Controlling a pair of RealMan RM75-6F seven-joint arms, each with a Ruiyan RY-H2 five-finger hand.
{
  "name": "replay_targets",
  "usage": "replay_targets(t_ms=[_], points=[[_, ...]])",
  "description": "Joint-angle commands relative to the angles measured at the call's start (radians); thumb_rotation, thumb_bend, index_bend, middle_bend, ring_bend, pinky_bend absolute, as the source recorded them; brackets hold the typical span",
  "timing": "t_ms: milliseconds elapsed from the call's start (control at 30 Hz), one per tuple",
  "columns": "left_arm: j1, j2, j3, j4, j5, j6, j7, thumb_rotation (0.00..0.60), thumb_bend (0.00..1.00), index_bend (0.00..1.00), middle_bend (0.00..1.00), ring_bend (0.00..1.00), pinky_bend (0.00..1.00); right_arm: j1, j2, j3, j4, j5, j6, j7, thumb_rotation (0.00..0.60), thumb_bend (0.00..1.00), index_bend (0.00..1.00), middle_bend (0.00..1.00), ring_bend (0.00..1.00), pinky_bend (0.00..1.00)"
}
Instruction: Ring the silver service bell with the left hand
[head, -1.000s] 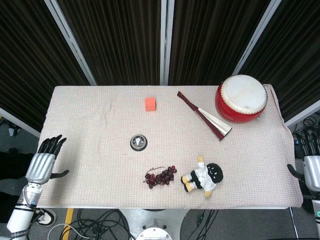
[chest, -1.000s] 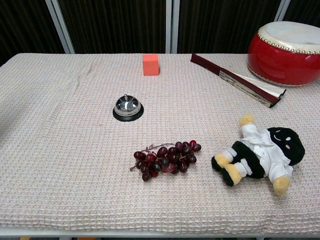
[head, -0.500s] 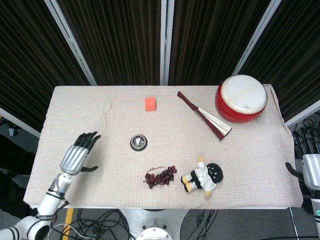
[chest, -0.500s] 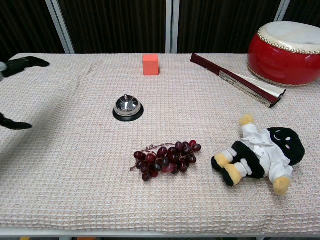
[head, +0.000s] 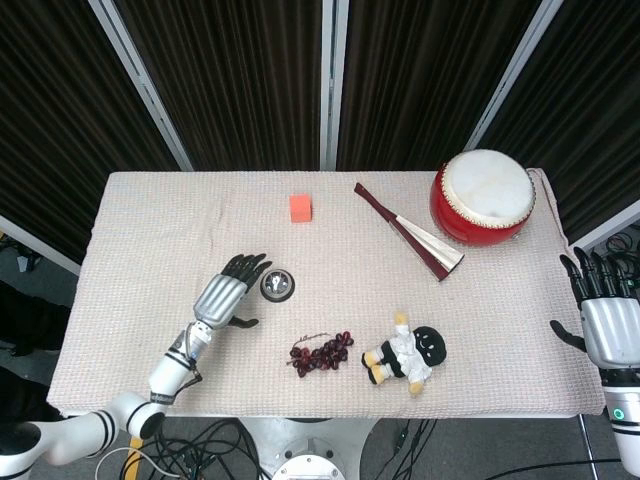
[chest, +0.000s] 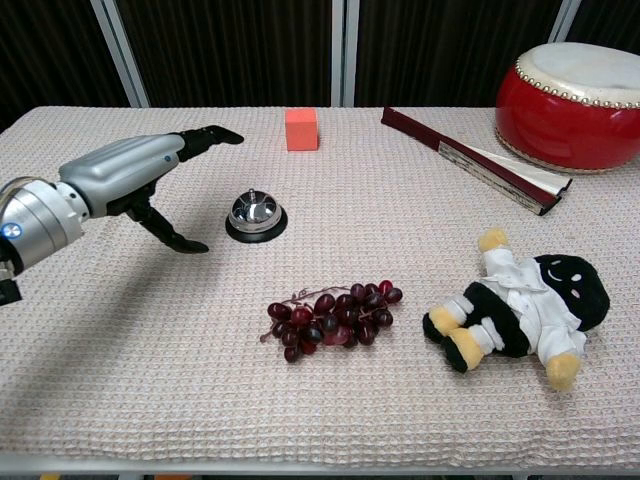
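Head view shows the left hand (head: 222, 296) hovering just left of the bell (head: 277, 285), which sits near the middle of the table (head: 150, 220), fingers spread and holding nothing. Nothing touches the bell's button yet, so I'd say the hand still has to reach the bell. The right hand (head: 605, 325) waits open past the table's right edge
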Motion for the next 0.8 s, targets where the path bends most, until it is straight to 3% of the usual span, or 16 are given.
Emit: replay_targets(t_ms=[33, 333, 800], points=[[-0.031, -0.028, -0.012, 0.032, -0.012, -0.02, -0.02, 0.6, 0.0, 0.0, 0.0, 0.0, 0.0, 0.006, -0.007, 0.003, 0.006, 0.006, -0.007, 0.005, 0.6, 0.04, 0.0, 0.0, 0.0, 0.0], [-0.108, -0.076, -0.05, 0.065, -0.072, -0.094, -0.011, 0.6, 0.0, 0.0, 0.0, 0.0, 0.0, 0.023, -0.036, 0.007, 0.034, -0.001, -0.013, 0.043, 0.6, 0.03, 0.0, 0.0, 0.0, 0.0], [-0.141, -0.093, -0.038, 0.077, -0.129, -0.149, -0.001, 0.6, 0.0, 0.0, 0.0, 0.0, 0.0, 0.024, -0.055, 0.005, 0.056, 0.028, -0.033, 0.049, 0.6, 0.03, 0.0, 0.0, 0.0, 0.0]])
